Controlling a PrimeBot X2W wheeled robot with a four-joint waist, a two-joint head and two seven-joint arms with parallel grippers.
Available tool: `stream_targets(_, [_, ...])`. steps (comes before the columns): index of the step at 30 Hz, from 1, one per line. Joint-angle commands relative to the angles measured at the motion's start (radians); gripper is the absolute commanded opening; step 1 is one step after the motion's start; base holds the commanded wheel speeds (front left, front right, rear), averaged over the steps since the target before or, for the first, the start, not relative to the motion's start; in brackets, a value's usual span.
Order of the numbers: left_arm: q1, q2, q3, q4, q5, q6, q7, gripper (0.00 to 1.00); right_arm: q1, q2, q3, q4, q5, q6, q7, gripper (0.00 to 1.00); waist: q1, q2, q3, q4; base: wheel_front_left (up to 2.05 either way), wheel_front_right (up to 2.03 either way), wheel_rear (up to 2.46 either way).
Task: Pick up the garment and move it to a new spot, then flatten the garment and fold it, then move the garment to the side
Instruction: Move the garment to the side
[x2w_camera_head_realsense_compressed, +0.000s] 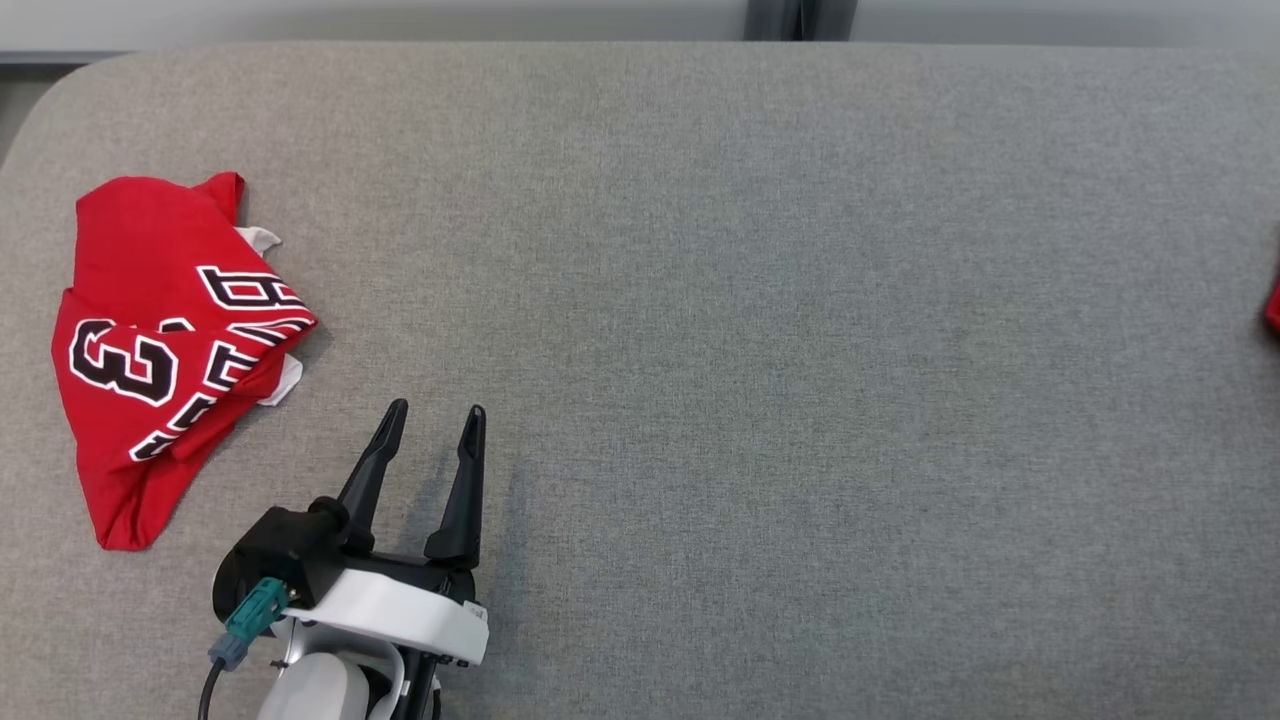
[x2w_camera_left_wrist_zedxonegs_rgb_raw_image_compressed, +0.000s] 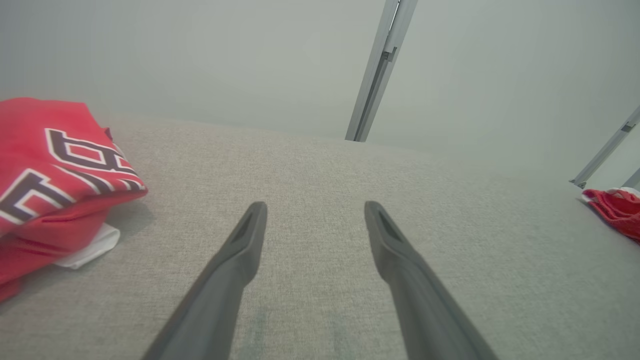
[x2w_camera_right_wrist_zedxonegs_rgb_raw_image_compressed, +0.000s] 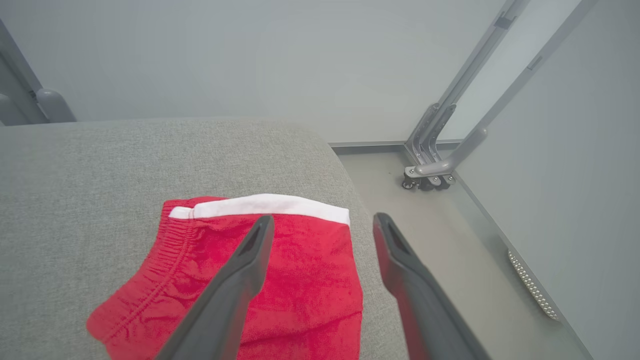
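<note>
The garment (x2w_camera_right_wrist_zedxonegs_rgb_raw_image_compressed: 310, 280), red shorts with a red elastic waistband and a white stripe along one edge, lies folded flat at the right end of the grey padded table (x2w_camera_right_wrist_zedxonegs_rgb_raw_image_compressed: 100, 165), near its rounded corner. My right gripper (x2w_camera_right_wrist_zedxonegs_rgb_raw_image_compressed: 323, 219) hovers just above it, open, with nothing between its fingers. A sliver of the same red cloth shows at the head view's right edge (x2w_camera_head_realsense_compressed: 1273, 305) and far right in the left wrist view (x2w_camera_left_wrist_zedxonegs_rgb_raw_image_compressed: 615, 210). My left gripper (x2w_camera_head_realsense_compressed: 437, 408) rests open and empty low over the table near its front left, also seen in its own view (x2w_camera_left_wrist_zedxonegs_rgb_raw_image_compressed: 315, 205).
A crumpled red jersey (x2w_camera_head_realsense_compressed: 160, 330) with black-and-white lettering lies at the table's left end, just left of my left gripper (x2w_camera_left_wrist_zedxonegs_rgb_raw_image_compressed: 45, 165). Beyond the table's right edge are bare floor (x2w_camera_right_wrist_zedxonegs_rgb_raw_image_compressed: 450, 260) and a metal frame on casters (x2w_camera_right_wrist_zedxonegs_rgb_raw_image_compressed: 430, 175).
</note>
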Motion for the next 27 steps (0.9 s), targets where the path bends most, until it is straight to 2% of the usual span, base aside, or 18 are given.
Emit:
stream_targets(1, [0.004, 0.004, 0.002, 0.001, -0.007, 0.003, -0.003, 1.0, -0.012, 0.008, -0.001, -0.002, 0.002, 0.0, -0.013, 1.0, 0.0, 0.0, -0.012, -0.002, 0.0, 0.0, 0.0])
stream_targets(7, [0.027, 0.004, 0.011, -0.005, -0.017, 0.01, -0.003, 1.0, -0.032, 0.05, -0.011, -0.084, 0.011, 0.0, -0.059, 1.0, 0.0, 0.0, -0.074, -0.007, 0.0, 0.0, 0.0])
stream_targets(13, [0.053, 0.004, 0.036, -0.026, -0.022, 0.019, -0.003, 1.0, 0.002, 0.105, -0.036, -0.251, 0.016, 0.0, -0.089, 1.0, 0.0, 0.0, -0.141, -0.013, 0.0, 0.0, 0.0])
stream_targets(16, [0.068, 0.004, 0.053, -0.036, -0.023, 0.025, -0.003, 1.0, 0.043, 0.129, -0.102, -0.376, -0.025, 0.0, -0.089, 1.0, 0.0, 0.0, -0.17, -0.015, 0.0, 0.0, 0.0])
stream_targets(20, [0.089, 0.004, 0.073, -0.047, -0.025, 0.031, -0.003, 1.0, 0.159, 0.182, -0.24, -0.537, -0.111, 0.0, -0.089, 1.0, 0.0, 0.0, -0.207, -0.017, 0.0, 0.0, 0.0])
stream_targets(27, [0.123, 0.004, 0.097, -0.06, -0.026, 0.032, -0.003, 1.0, 0.435, 0.339, -0.477, -0.79, -0.322, 0.0, -0.089, 1.0, 0.0, 0.0, -0.251, -0.023, 0.0, 0.0, 0.0])
